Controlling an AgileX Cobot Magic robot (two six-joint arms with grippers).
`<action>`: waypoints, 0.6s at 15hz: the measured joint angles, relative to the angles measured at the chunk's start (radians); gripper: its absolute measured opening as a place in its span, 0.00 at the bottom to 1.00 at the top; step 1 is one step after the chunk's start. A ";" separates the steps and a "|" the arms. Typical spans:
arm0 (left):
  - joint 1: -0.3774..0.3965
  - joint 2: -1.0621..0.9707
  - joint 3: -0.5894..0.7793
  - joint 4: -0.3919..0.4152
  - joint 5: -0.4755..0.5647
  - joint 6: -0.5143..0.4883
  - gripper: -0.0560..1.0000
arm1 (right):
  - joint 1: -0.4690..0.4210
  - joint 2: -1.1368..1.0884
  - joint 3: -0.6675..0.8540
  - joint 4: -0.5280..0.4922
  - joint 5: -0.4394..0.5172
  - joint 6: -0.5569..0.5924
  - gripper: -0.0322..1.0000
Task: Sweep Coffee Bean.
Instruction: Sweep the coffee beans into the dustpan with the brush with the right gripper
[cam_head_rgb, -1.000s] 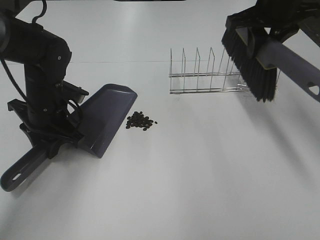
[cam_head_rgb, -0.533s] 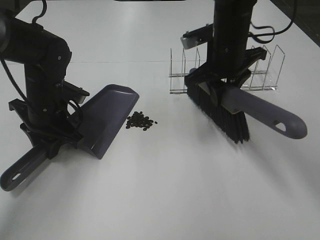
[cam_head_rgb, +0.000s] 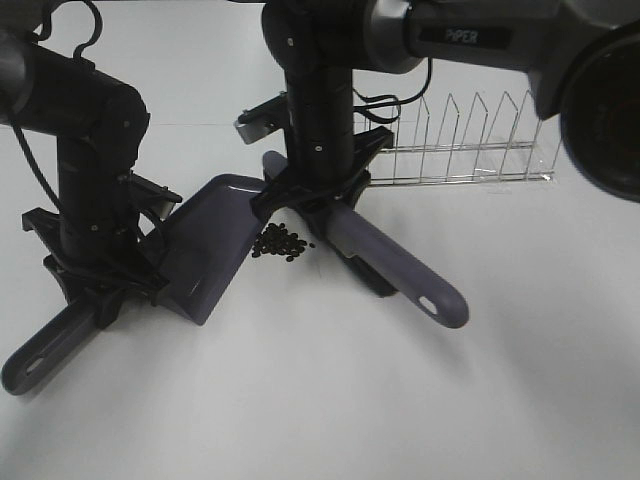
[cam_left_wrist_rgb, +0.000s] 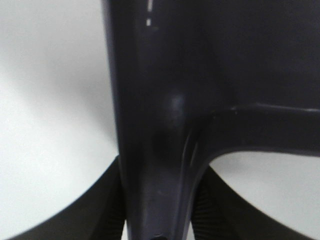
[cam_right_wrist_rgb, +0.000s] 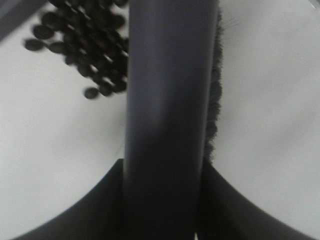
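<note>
right end effector (cam_right_wrist_rgb: 162, 200), clamped around brush (cam_head_rgb: 400, 272)

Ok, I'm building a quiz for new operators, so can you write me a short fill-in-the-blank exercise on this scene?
The left gripper holds the purple ____ by its handle.
The right gripper holds the bristled ____.
The coffee bean pile lies loose on the white ____.
Missing words: dustpan; brush; table.
</note>
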 joint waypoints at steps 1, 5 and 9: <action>0.000 0.002 -0.002 -0.010 0.011 0.004 0.37 | 0.004 0.033 -0.053 0.047 0.000 -0.003 0.33; 0.000 0.004 -0.002 -0.045 0.029 0.018 0.37 | 0.003 0.088 -0.148 0.238 0.000 -0.015 0.33; 0.000 0.004 -0.002 -0.047 0.030 0.025 0.37 | 0.003 0.094 -0.182 0.467 -0.060 -0.056 0.33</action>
